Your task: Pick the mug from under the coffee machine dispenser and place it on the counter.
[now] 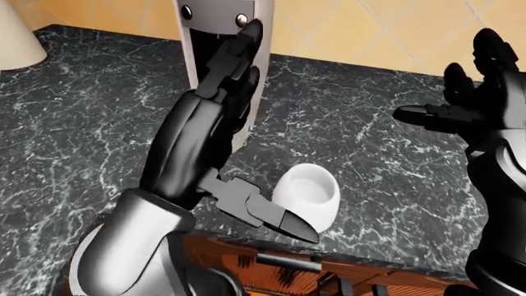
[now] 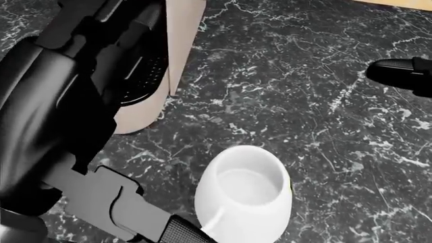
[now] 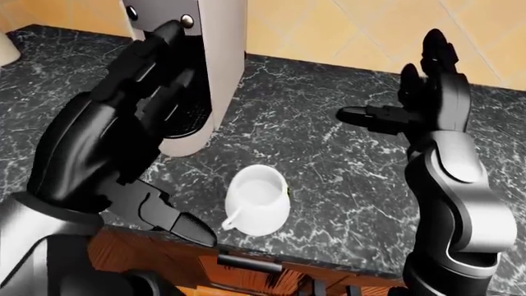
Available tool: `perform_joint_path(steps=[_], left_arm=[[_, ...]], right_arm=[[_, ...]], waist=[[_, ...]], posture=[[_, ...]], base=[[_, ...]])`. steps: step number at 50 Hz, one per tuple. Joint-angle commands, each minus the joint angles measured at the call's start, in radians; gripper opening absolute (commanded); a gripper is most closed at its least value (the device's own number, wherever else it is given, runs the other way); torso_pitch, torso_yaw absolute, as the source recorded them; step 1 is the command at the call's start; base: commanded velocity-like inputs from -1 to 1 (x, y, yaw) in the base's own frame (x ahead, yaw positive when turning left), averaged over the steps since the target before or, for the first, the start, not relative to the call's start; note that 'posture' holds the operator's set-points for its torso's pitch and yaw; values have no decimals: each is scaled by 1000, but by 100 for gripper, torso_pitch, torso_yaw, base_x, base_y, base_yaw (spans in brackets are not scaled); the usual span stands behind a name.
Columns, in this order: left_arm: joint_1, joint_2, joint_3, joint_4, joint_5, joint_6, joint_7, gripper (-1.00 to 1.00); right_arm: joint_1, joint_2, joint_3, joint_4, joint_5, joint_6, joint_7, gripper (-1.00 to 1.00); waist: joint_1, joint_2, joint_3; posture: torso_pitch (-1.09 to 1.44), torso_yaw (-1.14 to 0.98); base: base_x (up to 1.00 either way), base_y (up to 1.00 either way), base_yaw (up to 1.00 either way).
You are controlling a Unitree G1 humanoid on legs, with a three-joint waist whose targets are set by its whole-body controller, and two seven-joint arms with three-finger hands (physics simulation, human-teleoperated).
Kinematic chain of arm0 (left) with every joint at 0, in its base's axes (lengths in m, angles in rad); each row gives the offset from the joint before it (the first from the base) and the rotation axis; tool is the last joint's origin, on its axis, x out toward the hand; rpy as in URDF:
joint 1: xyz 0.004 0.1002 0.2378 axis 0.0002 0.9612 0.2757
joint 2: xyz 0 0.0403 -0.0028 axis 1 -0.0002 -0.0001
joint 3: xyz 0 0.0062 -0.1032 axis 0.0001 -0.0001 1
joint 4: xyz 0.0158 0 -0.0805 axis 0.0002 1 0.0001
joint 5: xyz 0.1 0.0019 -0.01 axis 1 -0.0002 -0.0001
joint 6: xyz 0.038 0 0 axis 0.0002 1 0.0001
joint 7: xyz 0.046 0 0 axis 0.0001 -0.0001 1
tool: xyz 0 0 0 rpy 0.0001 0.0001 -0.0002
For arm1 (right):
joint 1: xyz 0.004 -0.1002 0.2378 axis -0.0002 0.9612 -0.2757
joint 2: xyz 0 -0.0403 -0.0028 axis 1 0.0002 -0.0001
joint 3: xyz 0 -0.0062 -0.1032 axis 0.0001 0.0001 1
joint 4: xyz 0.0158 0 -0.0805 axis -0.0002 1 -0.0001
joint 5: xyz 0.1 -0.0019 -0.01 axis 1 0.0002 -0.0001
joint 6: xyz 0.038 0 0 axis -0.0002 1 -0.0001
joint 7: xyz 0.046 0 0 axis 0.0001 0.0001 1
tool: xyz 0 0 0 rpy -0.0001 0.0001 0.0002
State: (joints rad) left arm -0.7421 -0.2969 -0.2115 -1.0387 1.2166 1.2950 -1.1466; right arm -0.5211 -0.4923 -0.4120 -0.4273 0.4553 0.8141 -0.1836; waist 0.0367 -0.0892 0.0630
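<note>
The white mug (image 3: pixel 257 200) stands upright on the black marble counter (image 3: pixel 328 154), near its lower edge, with its handle toward the bottom of the view. My left hand (image 3: pixel 168 132) is open, fingers stretched up in front of the coffee machine (image 3: pixel 222 55) and thumb pointing down-right beside the mug without touching it. It hides most of the drip tray (image 2: pixel 150 76). My right hand (image 3: pixel 394 80) is open too, raised at the right well above the counter and holding nothing.
The beige coffee machine stands at the upper left of the counter. A yellow tiled wall (image 3: pixel 328 28) runs behind. The counter's edge and a wooden cabinet (image 3: pixel 246 271) lie just below the mug. A pale object (image 1: pixel 12 37) sits at the far upper left.
</note>
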Motion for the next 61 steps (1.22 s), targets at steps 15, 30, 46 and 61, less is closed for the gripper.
perform_joint_path(steps=[15, 30, 46, 61], left_arm=[[-411, 322, 187, 55, 86, 229, -212, 100], [-495, 579, 377, 31, -450, 314, 150, 100], [-498, 712, 603, 58, -1019, 251, 583, 100], [-467, 894, 771, 165, -1482, 136, 908, 100]], right_arm=[[-24, -23, -15, -21, 1, -35, -1, 100], [-28, -27, -17, -19, 2, -33, -1, 100], [-36, -36, -20, -15, 11, -30, -7, 100], [-30, -36, -16, -12, 8, -39, -6, 100]], waist=[[3, -4, -11], [-4, 15, -4], [-14, 33, -3], [-24, 55, -2]], posture=[[0, 0], [0, 0], [0, 0], [0, 0]], base=[[0, 0, 0], [0, 0, 0], [0, 0, 0], [0, 0, 0]])
